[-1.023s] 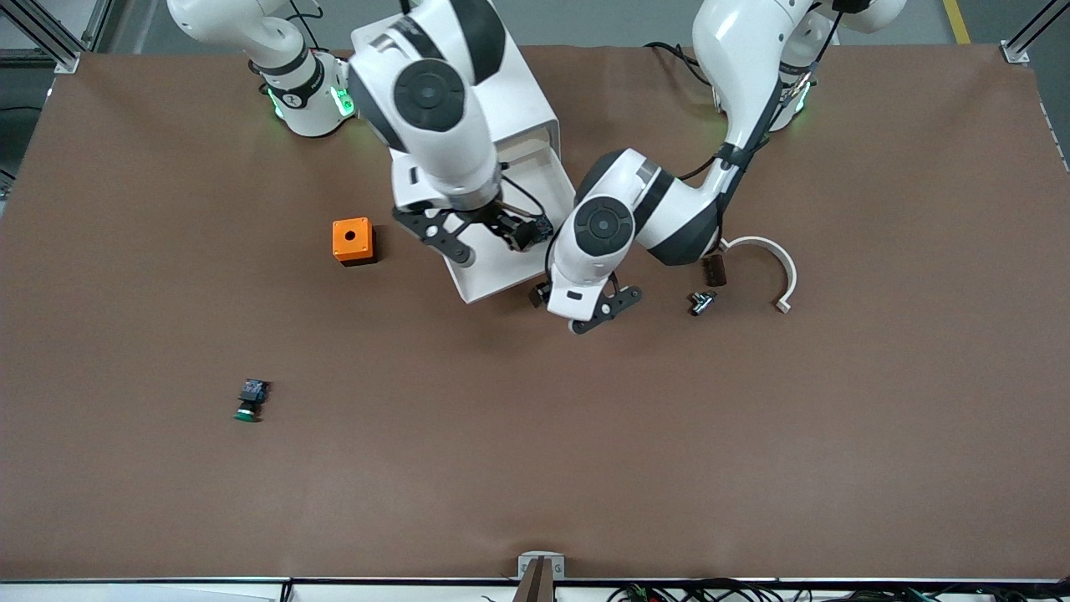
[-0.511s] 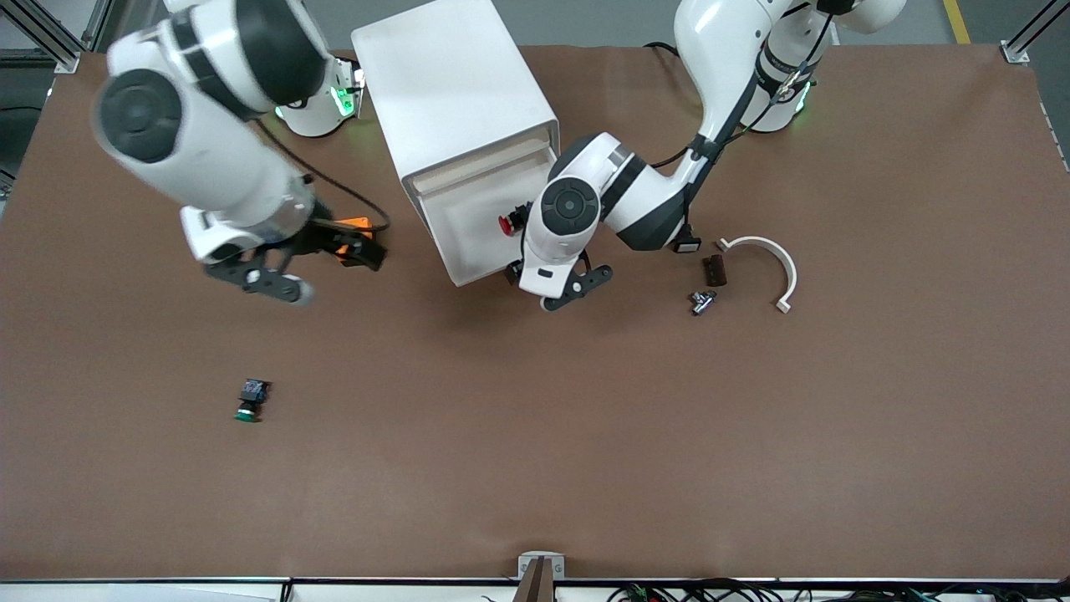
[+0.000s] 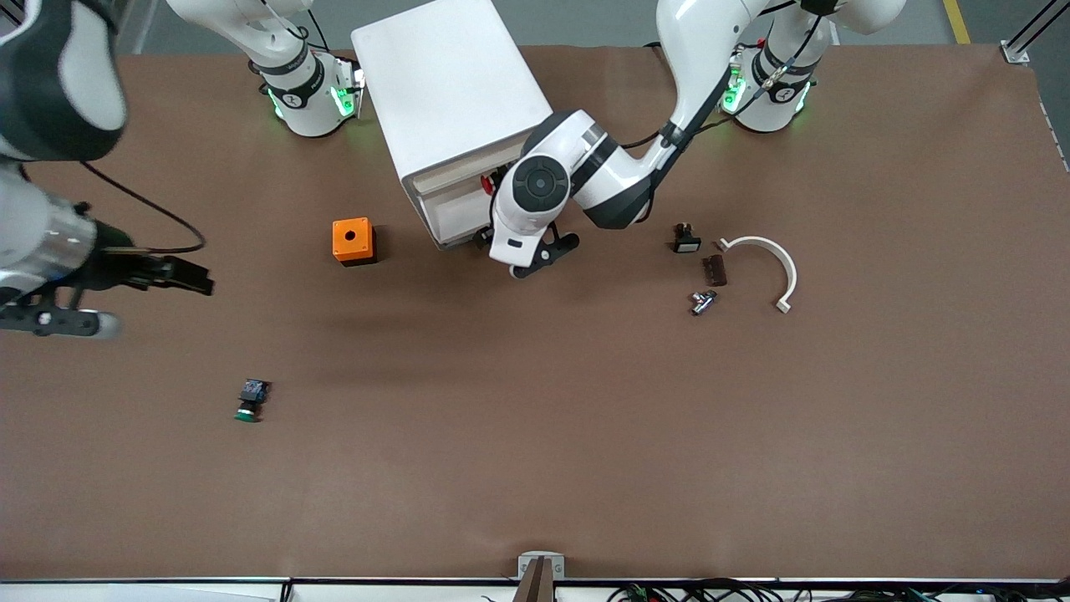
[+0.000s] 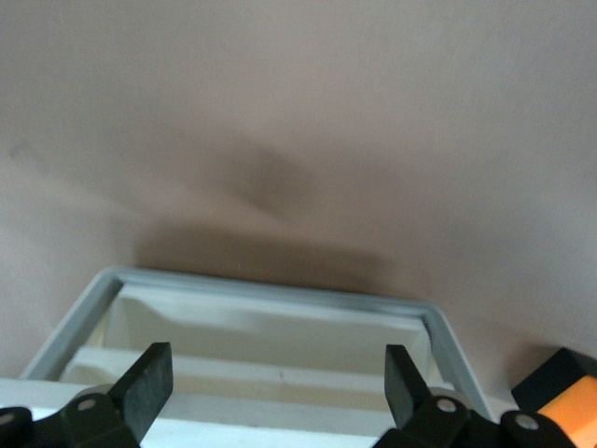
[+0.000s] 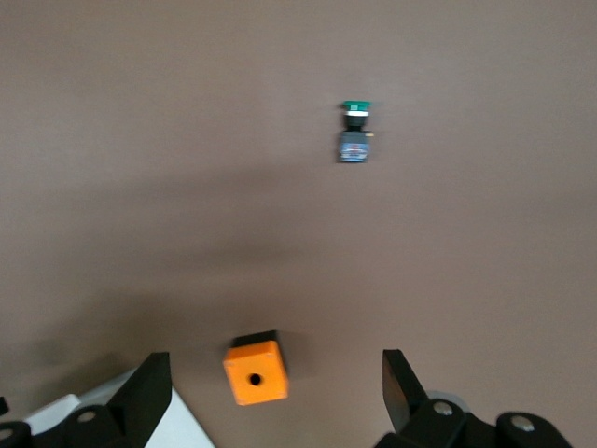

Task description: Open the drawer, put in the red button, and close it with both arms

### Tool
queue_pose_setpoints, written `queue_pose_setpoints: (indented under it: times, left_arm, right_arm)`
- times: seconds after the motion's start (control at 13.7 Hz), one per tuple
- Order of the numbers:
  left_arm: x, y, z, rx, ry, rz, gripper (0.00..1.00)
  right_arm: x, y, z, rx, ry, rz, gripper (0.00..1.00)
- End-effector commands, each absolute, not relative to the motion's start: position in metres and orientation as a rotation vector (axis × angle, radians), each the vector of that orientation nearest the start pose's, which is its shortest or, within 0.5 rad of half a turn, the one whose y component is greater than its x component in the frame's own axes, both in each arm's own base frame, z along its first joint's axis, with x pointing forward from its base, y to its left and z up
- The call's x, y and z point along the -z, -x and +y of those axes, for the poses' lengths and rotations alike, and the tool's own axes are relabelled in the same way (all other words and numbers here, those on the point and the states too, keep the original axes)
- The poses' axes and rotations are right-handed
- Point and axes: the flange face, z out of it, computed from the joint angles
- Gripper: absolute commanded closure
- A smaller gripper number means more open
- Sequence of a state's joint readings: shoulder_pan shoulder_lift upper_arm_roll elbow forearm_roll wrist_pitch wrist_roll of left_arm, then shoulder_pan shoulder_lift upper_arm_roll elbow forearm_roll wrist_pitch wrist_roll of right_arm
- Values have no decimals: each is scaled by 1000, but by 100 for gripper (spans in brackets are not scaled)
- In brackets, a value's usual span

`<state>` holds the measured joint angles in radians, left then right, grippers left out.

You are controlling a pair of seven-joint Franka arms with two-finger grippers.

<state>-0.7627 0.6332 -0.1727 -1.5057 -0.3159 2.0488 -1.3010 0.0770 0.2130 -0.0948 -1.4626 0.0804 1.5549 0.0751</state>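
Observation:
The drawer (image 3: 452,220) sticks a short way out of the white cabinet (image 3: 451,92). The red button (image 3: 486,181) lies in it, half hidden by the left arm's wrist. My left gripper (image 3: 542,255) is open at the drawer's front rim. In the left wrist view the drawer (image 4: 270,303) lies straight ahead between the open fingers of that gripper (image 4: 277,387), which hold nothing. My right gripper (image 3: 75,313) hangs open and empty over the table at the right arm's end. The right wrist view shows this gripper (image 5: 275,392) high above the table.
An orange box (image 3: 352,241) with a hole stands beside the cabinet and also shows as the orange box (image 5: 254,371) below the right wrist. A green-capped button (image 3: 249,400) lies nearer the front camera. A white curved piece (image 3: 787,260) and small parts (image 3: 700,301) lie toward the left arm's end.
The right arm swung away from over the drawer to its end of the table, leaving the red button inside. The left gripper moved toward the cabinet and the drawer slid partly in.

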Motion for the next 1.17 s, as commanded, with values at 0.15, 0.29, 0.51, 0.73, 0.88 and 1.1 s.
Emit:
queue_pose_setpoints:
  times: [0.15, 0.29, 0.51, 0.73, 0.88, 1.1]
  left_arm:
    - [-280, -373, -594, -698, 2991, -899, 0]
    - [-280, -360, -601, -698, 2975, -908, 0]
    - [-286, -370, -597, -689, 2965, -965, 0]
    - [-311, -435, -556, -624, 2983, -1105, 0]
    - [-339, -483, -518, -532, 2989, -1171, 0]
    - [-380, -534, -452, -227, 2960, -1113, 0]
  right_arm:
    - [-561, -602, -41, -248, 3111, 145, 0]
    - [-565, -602, -40, -243, 3179, 127, 0]
    - [-562, -601, -40, -267, 3175, 132, 0]
    - [-561, -602, -41, -264, 3162, 138, 0]
    - [-559, -603, -47, -259, 3159, 150, 0]
    - [-559, -603, -53, -250, 3064, 189, 0]
